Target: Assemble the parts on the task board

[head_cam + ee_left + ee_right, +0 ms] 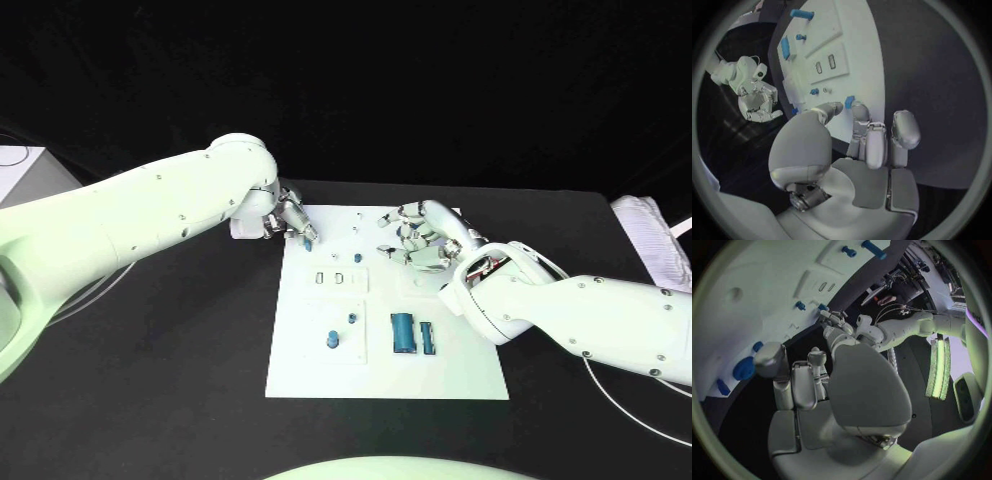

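Observation:
The white task board (462, 375) lies in the middle of the black table. My left hand (293, 218) reaches over its far left corner and pinches a small blue part (310, 243) between thumb and a finger; the left wrist view shows that part (849, 101) at the fingertips (858, 111), close over the board. My right hand (418, 240) hovers over the board's far right side, fingers loosely bent, with nothing in them. Two long blue parts (414, 334) lie side by side on the near half. Small blue parts (333, 340) stand beside them.
Two small slotted recesses (335, 282) sit in the board's middle, and a blue peg (358, 260) stands beyond them. A round blue part (743, 369) lies by my right hand's fingers. A pale ribbed object (652, 240) lies at the table's right edge.

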Controlling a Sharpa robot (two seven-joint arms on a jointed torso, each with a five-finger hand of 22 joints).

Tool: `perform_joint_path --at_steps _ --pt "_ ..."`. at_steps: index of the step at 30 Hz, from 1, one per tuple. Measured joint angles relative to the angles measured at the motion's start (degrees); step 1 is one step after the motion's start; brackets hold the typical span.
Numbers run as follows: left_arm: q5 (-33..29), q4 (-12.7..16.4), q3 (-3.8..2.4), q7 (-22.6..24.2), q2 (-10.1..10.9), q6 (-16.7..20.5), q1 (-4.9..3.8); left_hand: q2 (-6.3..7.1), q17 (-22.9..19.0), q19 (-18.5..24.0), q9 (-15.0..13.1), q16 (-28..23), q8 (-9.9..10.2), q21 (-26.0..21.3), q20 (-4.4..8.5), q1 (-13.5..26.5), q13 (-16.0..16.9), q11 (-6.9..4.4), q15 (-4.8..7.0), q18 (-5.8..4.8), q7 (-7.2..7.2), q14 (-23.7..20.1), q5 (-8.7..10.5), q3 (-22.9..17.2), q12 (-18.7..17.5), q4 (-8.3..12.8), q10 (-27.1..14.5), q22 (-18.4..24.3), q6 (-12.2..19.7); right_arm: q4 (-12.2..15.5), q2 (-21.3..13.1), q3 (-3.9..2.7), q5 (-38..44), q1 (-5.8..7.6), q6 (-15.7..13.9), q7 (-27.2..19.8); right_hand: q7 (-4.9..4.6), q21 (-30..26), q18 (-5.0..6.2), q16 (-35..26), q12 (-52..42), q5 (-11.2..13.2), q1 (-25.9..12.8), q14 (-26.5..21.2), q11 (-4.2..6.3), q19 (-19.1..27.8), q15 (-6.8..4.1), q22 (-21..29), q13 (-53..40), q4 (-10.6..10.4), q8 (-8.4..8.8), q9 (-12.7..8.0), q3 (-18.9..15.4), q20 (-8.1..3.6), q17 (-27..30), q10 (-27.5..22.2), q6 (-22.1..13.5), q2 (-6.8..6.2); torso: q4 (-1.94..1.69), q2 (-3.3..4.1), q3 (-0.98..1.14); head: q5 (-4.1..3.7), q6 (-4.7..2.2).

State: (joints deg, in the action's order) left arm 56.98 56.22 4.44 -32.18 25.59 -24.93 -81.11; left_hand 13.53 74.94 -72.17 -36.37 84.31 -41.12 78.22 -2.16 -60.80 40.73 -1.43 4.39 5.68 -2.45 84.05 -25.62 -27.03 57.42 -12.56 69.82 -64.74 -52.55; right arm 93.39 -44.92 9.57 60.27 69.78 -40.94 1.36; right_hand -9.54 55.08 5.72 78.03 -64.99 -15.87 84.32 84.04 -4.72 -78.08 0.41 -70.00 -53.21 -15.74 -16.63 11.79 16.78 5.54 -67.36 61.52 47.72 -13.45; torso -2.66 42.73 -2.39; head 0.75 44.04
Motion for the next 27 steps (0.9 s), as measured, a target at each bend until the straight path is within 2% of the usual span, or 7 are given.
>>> perform_joint_path --at_steps 2,3,4,6,13,22,27 --pt "-0.02 0.0 0.0 -0.02 0.04 -0.02 0.0 0.0 0.0 0.0 0.0 0.0 0.11 0.0 0.0 0.0 0.0 0.0 0.0 0.0 -0.09 0.0 1.47 0.71 0.0 -0.71 0.0 0.0 -0.12 0.0 -0.01 0.0 0.0 0.0 0.0 0.0 0.0 0.0 0.0 0.0 0.0 0.0 0.0 0.0 0.0 0.0 0.0 0.0 0.0 0.0 0.0 0.0 0.0 0.0 0.0 0.0 0.0 0.0 0.0 0.0 0.01 0.0 0.02" --pt "-0.02 0.0 0.0 -0.03 0.06 -0.03 0.0 -0.25 0.0 0.0 0.0 0.0 0.24 0.0 0.0 -0.25 0.0 0.0 0.0 0.0 -0.04 0.0 3.57 1.37 0.0 -1.37 0.0 0.0 -0.36 0.0 -0.01 0.0 0.0 0.0 0.0 0.0 0.0 -0.19 0.0 0.0 0.0 0.0 0.0 0.0 0.0 0.0 0.0 0.05 0.12 0.0 0.0 0.0 0.0 0.0 0.06 0.0 0.0 0.0 0.0 0.0 0.01 0.0 0.03" --pt "-0.03 0.0 0.0 -0.04 0.08 -0.04 0.0 -0.4 0.0 0.0 0.0 0.0 0.42 0.0 0.0 -0.51 0.0 0.0 0.0 0.0 0.0 0.0 4.71 1.79 0.0 -1.79 0.0 0.0 -0.41 0.0 -0.01 0.0 0.0 0.0 0.0 0.0 0.0 -0.22 0.0 0.0 0.0 0.0 0.0 0.0 0.0 0.0 0.0 0.06 0.18 0.0 0.0 0.0 0.0 0.0 0.09 0.0 0.0 0.0 0.0 0.0 0.01 0.0 0.04" --pt "-0.04 0.0 0.0 -0.07 0.13 -0.06 0.0 -0.25 0.0 0.0 0.0 0.0 0.43 0.0 0.0 -0.86 0.0 0.0 0.0 0.0 0.01 0.0 5.99 2.4 0.0 -2.4 0.0 0.0 -0.41 0.0 -0.02 0.0 0.0 0.0 0.0 0.0 0.0 -0.22 0.0 0.0 0.0 0.0 0.0 0.0 0.0 0.0 0.0 0.06 0.19 0.0 0.0 0.0 0.0 0.0 0.09 0.0 0.0 0.0 0.01 0.0 0.0 0.0 0.04" --pt "-0.05 0.0 0.0 -0.19 0.34 -0.19 0.0 -0.27 -0.01 0.0 0.0 0.0 0.42 0.0 0.0 -0.88 0.06 0.0 0.0 0.0 0.0 0.0 6.98 3.33 0.0 -3.33 0.0 0.0 -0.41 -0.01 -0.03 0.0 0.0 0.0 0.0 0.0 0.0 -0.22 0.0 0.0 0.0 0.0 -0.22 0.0 0.0 0.0 0.0 0.12 0.27 0.0 0.0 0.0 0.0 0.0 0.15 0.01 0.0 -0.22 0.01 -0.02 -0.02 0.04 0.05" --pt "-0.07 0.0 0.01 -0.28 0.39 -0.31 0.0 -0.46 -0.01 0.0 0.0 0.0 0.63 -0.21 0.0 -1.07 0.13 0.0 0.0 0.0 -0.02 0.0 7.57 3.72 0.0 -3.72 0.0 0.0 -0.43 -0.04 -0.03 0.0 -0.01 0.0 -0.02 -0.01 0.08 -0.84 0.0 -0.22 0.0 0.0 -0.23 0.0 0.21 0.0 0.0 0.41 0.57 0.0 0.0 -0.01 0.0 0.0 0.48 -0.22 -0.08 -0.24 0.0 -0.02 -0.04 0.04 0.04" --pt "-0.13 0.03 0.01 -0.29 0.39 -0.31 0.0 -0.46 -0.01 0.0 -0.01 0.0 0.63 -0.21 0.0 -1.08 0.13 0.0 0.0 0.0 -0.2 0.0 7.72 3.88 0.07 -3.88 0.0 -0.04 -0.61 -0.05 -0.02 0.0 -0.01 0.0 -0.03 -0.01 0.09 -0.94 0.0 -0.44 0.31 0.0 -0.45 0.0 0.0 0.0 0.0 0.45 0.81 0.0 0.0 -0.02 0.0 0.0 0.58 -0.43 -0.09 -0.45 -0.01 -0.02 -0.04 0.04 0.04"
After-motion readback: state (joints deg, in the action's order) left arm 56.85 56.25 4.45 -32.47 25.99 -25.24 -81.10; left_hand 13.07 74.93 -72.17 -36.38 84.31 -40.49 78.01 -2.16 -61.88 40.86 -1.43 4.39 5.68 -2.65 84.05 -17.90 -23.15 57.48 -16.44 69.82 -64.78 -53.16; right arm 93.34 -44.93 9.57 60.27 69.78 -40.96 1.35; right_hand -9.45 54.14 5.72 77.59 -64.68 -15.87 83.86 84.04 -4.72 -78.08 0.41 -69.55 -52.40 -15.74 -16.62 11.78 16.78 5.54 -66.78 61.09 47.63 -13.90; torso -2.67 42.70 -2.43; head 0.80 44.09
